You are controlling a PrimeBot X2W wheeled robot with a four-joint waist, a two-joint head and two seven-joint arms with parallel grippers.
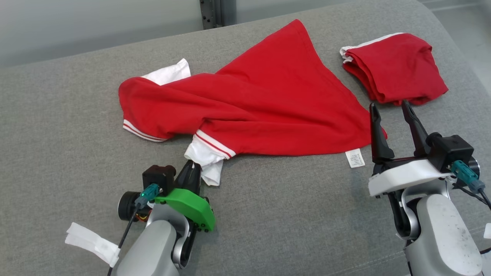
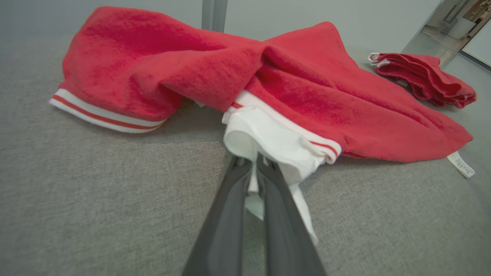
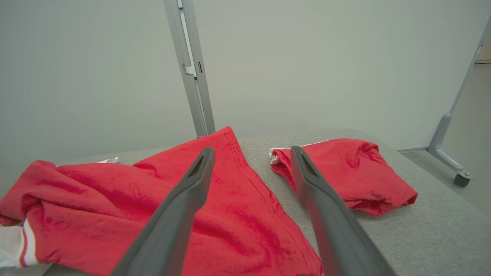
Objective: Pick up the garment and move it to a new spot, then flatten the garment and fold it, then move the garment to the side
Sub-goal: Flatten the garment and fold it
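My left hand (image 1: 193,165) is clamped shut on the white cuff (image 1: 205,159) of the shirt (image 1: 268,99). On its wrist camera the two fingers (image 2: 226,214) sit pressed together with a strip of that white cloth pinched between them. The cuff hangs off the shirt's near edge, just under a red-and-white striped band.

My right hand (image 1: 388,105) is open, fingers spread wide, with nothing in it. It stands at the shirt's near right corner, and I cannot tell whether the left finger touches the cloth.

The shirt lies twisted and bunched on the grey counter (image 1: 57,134), its body fanning out to a point on the far side. A second striped cuff (image 1: 142,132) sits at the shirt's near left edge, and a white flap (image 1: 170,73) pokes out behind it. A tag (image 1: 355,158) trails from the shirt's near right corner. A folded red garment (image 1: 399,67) rests right of the shirt, apart from it. A metal post (image 1: 210,13) rises behind the shirt.
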